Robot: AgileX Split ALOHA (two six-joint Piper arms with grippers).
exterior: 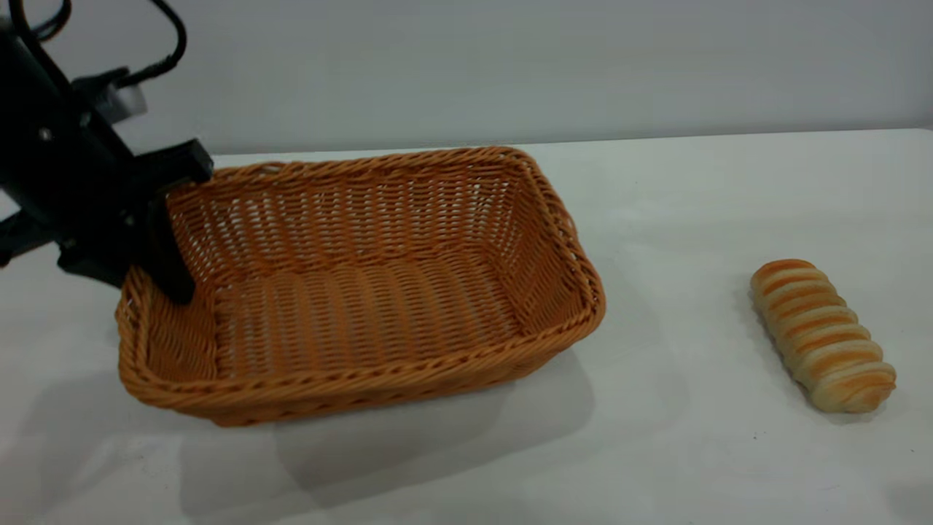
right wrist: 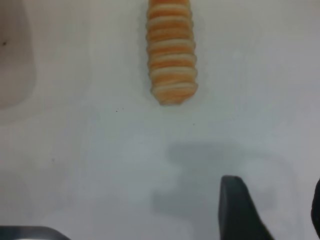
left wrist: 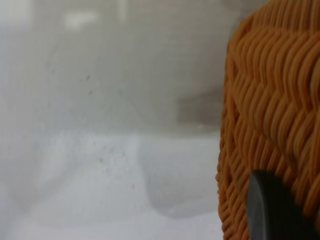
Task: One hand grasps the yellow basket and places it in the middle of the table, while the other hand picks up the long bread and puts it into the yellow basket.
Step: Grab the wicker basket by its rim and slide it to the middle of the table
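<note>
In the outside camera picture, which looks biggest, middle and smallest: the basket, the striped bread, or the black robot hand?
Largest to smallest, as they look in the exterior view:
1. the yellow basket
2. the left gripper, gripping the basket's left wall, partly cut off by the picture's edge
3. the long bread, lying alone on the table

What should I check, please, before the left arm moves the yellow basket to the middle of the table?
1. Left gripper on the yellow basket: ok, jaws straddle the end wall, one inside.
2. Grip firmly closed: cannot tell.
3. Basket empty: ok.
4. Long bread clear of the basket's path: ok, it lies apart on the table, to the right.
5. Right gripper ready for the bread: ok, above the table short of the loaf, jaws open.
6. Basket lifted: cannot tell.
</note>
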